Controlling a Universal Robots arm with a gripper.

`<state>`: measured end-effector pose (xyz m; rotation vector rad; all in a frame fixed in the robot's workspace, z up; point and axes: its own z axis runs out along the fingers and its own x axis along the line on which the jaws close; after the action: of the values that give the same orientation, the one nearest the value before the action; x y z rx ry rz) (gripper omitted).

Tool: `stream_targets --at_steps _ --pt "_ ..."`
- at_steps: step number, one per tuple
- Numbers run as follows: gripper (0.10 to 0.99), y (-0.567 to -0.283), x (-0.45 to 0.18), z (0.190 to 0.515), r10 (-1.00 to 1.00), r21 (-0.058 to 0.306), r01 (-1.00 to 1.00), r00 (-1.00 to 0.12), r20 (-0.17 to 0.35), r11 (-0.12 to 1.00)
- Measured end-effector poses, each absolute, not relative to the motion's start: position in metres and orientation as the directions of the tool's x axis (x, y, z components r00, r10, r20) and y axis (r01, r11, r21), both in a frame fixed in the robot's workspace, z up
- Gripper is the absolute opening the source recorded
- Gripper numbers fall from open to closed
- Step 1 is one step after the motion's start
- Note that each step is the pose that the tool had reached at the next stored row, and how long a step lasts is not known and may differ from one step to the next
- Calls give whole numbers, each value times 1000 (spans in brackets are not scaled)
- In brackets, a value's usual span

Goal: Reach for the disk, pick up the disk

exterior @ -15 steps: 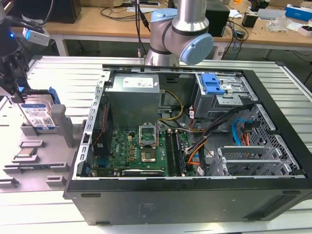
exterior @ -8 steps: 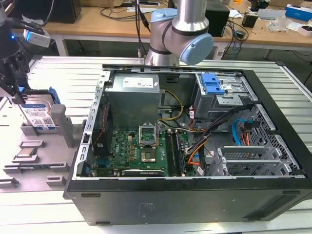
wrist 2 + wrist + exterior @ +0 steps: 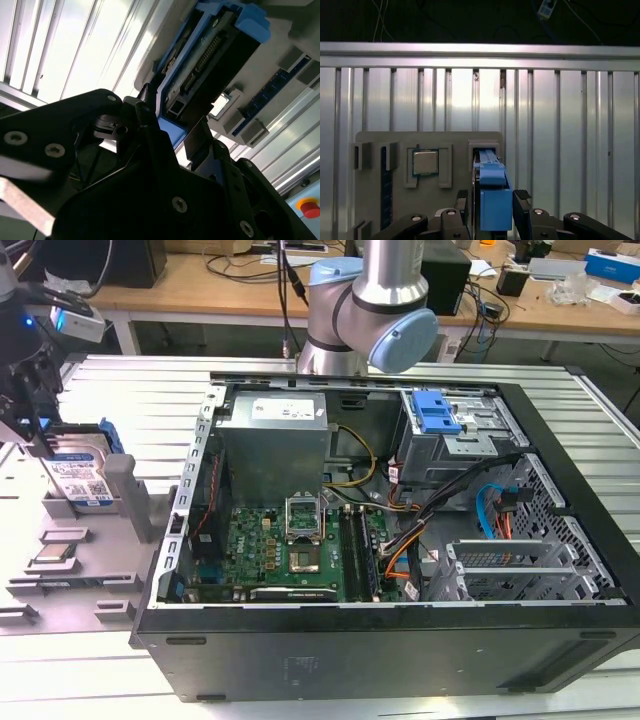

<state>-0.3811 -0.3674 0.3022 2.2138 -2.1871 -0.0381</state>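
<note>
Aluminium slats make up the ribbed silver table (image 3: 120,390) that lies under the gripper and runs out on every side of it. Well apart from the gripper, toward the exterior view's right, an open black metal computer case (image 3: 400,660) lies on its side with the green board showing. Behind the case stands the silver and pale blue robot arm (image 3: 375,300).

Directly beneath the gripper sits a flat grey plastic fixture plate (image 3: 375,145) with raised pockets. The black gripper (image 3: 38,440) hangs low over this plate, at the exterior view's left edge. It straddles the top edge of the disk, a flat rectangular silver metal hard drive (image 3: 78,478) with a white-and-blue label and a blue plastic bracket. The disk stands upright on its edge in a slot of the plate.

In both wrist views the gripper (image 3: 492,197) (image 3: 172,127) sits around the blue bracket of the disk (image 3: 495,215) (image 3: 215,55). Whether it is clamped on the disk or loose around it cannot be told. Near the gripper, in the neighbouring pocket, lies a small square silver processor chip (image 3: 425,162).
</note>
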Motion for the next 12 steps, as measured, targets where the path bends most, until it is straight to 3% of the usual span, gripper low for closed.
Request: stream_targets --at_steps 12 --pt "482 -367 -383 293 -1000 38 -999 28 3 -28"
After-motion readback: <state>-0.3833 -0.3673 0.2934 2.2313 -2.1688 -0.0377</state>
